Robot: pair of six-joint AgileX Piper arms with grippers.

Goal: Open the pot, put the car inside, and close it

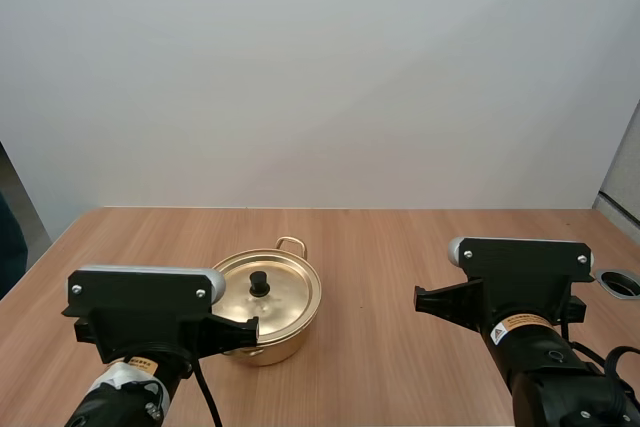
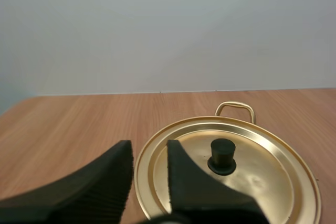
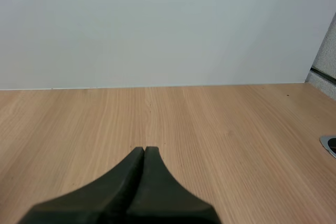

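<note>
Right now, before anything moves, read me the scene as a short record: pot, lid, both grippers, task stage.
pot: gold pot on the wooden table, in front of my left arm
lid: lid on the pot, black knob upright at its middle
left gripper: left gripper open, at the lid's near edge, short of the knob, holding nothing
right gripper: right gripper shut on nothing, over the table, apart from the pot
task stage: pot already closed again

Arms [image 1: 560,387] blk w/ warning stickers [image 1: 507,329]; left tool [image 2: 148,145] ribbed blk.
</note>
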